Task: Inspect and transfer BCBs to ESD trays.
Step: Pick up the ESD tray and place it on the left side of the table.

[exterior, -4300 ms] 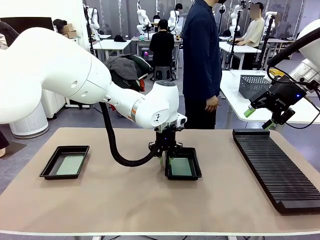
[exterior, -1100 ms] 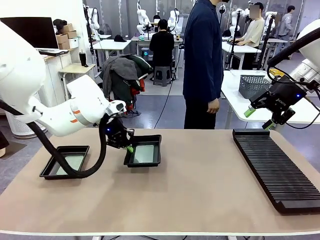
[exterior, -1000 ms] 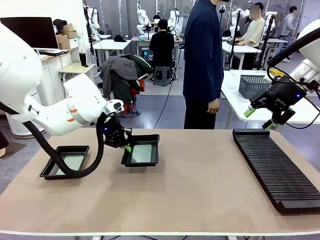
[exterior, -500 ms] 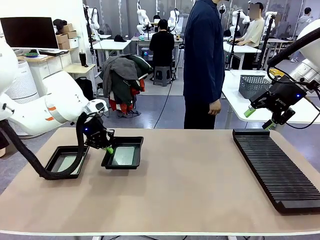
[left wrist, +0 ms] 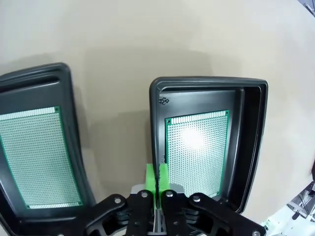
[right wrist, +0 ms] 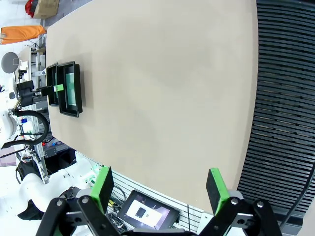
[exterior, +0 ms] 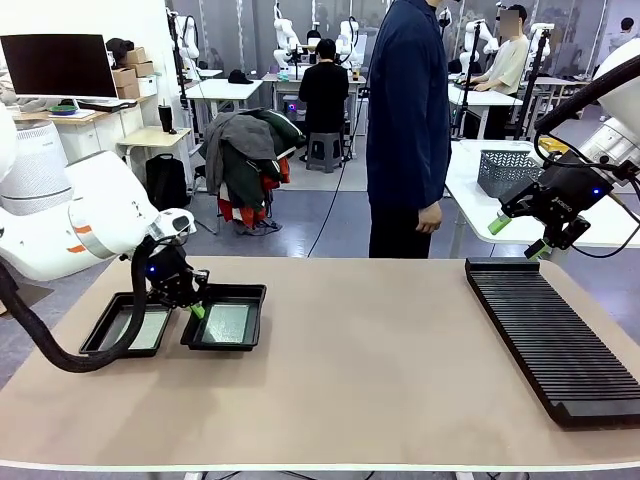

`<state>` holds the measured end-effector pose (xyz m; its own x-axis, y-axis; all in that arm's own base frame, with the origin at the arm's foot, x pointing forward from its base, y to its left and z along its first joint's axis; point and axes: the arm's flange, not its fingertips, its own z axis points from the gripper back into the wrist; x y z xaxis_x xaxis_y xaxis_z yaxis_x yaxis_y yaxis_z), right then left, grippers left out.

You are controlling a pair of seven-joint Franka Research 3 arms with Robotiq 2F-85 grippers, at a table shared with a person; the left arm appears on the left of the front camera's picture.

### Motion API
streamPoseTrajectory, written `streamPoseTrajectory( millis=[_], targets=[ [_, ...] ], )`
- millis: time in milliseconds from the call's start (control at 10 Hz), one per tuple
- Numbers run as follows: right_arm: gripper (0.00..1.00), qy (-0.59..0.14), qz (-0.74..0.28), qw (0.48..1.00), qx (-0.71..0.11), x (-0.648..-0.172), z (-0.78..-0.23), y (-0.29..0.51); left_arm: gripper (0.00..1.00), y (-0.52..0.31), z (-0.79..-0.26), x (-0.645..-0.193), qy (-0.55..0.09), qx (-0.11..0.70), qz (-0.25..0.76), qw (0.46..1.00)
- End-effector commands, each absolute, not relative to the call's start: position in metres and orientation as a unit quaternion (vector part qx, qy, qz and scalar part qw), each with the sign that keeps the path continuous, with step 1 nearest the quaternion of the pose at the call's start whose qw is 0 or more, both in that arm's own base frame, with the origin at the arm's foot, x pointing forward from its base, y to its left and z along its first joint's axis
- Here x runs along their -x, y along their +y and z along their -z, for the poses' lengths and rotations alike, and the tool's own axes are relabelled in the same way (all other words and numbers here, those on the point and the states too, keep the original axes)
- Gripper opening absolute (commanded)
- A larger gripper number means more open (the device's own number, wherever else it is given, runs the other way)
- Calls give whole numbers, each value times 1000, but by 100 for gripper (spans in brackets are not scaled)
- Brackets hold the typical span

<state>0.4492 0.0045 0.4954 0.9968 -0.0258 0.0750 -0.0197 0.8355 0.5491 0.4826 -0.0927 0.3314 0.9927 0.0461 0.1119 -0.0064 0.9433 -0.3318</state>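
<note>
Green and glossy, the BCB (left wrist: pixel 197 152) lies flat on the floor of the carried ESD tray (exterior: pixel 225 320), and a second BCB (left wrist: pixel 33 160) rests in the neighbouring tray (exterior: pixel 128 326) just to its side, at the left end of the desk (exterior: pixel 360 380). Pinching that carried tray is the left gripper (left wrist: pixel 157 184), its green pads closed tight on the tray's near side wall, so the whole tray hangs off one thin rim. That's the worry: a grip on one edge only, and I'd judge the tray could pivot or slip if the arm swings or sets down unevenly, letting the loose board slide up against a wall or tip out. The other hazard sits right beside it: the two trays are very close, rims nearly meeting, and a little drift sideways could knock or ride up on the neighbour's flared rim and jostle the board inside. Whether the carried tray is already touching the desk I can't tell. Room is generous the other way, with a broad bare stretch of desk running out to the long black ribbed rack (exterior: pixel 550 335) at the far right. Up above that rack the right gripper (exterior: pixel 518 236) hangs wide open, holding nothing, well apart from the trays. A person (exterior: pixel 405 130) stands at the far edge, hands off the desk.
</note>
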Motion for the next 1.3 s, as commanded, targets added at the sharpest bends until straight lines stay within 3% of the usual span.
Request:
streamPoseTrajectory(
  millis=[0,800,1200],
  targets=[
    [100,-35,12,958,-284,-447,-496,5,3,-83,-324,-481,-67,154,-37,985],
    [100,-35,12,958,-284,-447,-496,5,3,-85,-313,-491,-67,103,-44,991],
    [100,-35,12,958,-284,-447,-496,5,3,-80,-316,-485,-66,127,-34,989]
  ],
)
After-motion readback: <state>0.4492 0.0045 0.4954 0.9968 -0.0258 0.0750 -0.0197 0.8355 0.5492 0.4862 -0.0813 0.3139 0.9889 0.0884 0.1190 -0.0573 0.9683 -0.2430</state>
